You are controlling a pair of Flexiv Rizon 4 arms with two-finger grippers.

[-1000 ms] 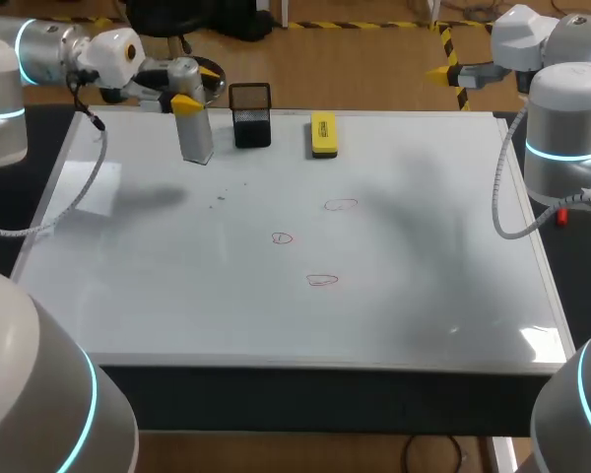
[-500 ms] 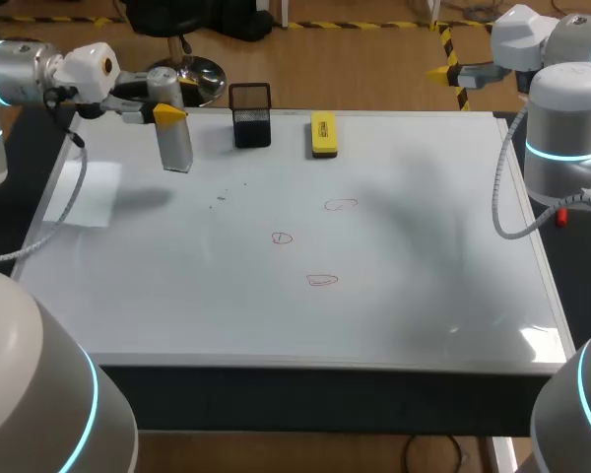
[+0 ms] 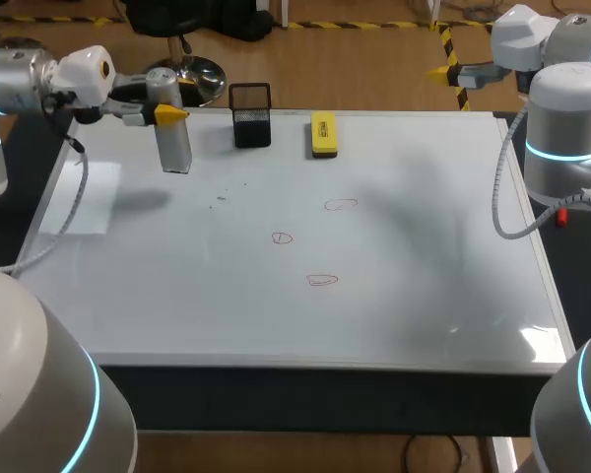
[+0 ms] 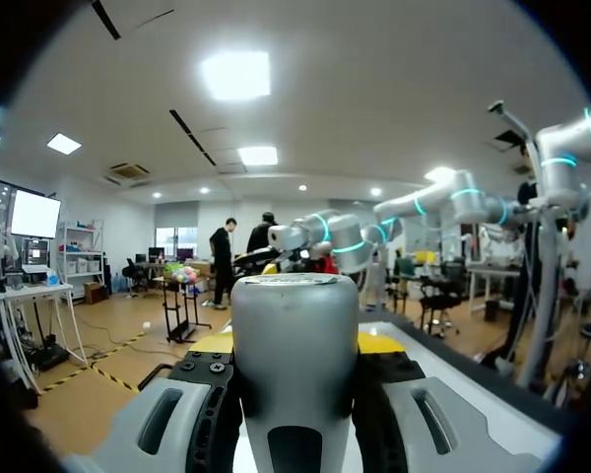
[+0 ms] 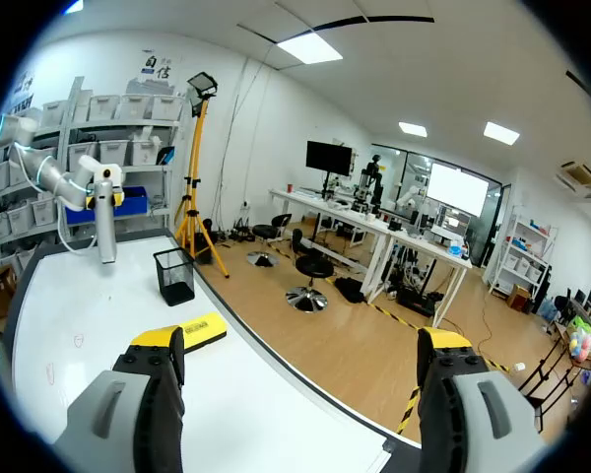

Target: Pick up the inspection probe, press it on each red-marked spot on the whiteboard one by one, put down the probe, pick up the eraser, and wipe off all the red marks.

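My left gripper (image 3: 165,111) is shut on the grey cylindrical probe (image 3: 174,143), which hangs upright over the far left part of the whiteboard (image 3: 424,296). In the left wrist view the probe (image 4: 295,394) fills the gap between the gripper's (image 4: 295,345) fingers. Three small red marks (image 3: 341,205) (image 3: 282,237) (image 3: 322,280) are drawn near the board's middle. The yellow eraser (image 3: 323,133) lies at the far edge, also seen as the eraser (image 5: 192,332) ahead of my right gripper (image 5: 300,345). That right gripper (image 3: 441,71) is open and empty, beyond the board's far right corner.
A black mesh holder (image 3: 251,126) stands at the far edge between the probe and the eraser; the holder (image 5: 174,276) shows in the right wrist view too. The board's raised frame (image 3: 532,246) runs along its right side.
My left arm has carried the probe leftward, away from the black holder, and has hardly moved in the last half second. The right arm has stayed still.
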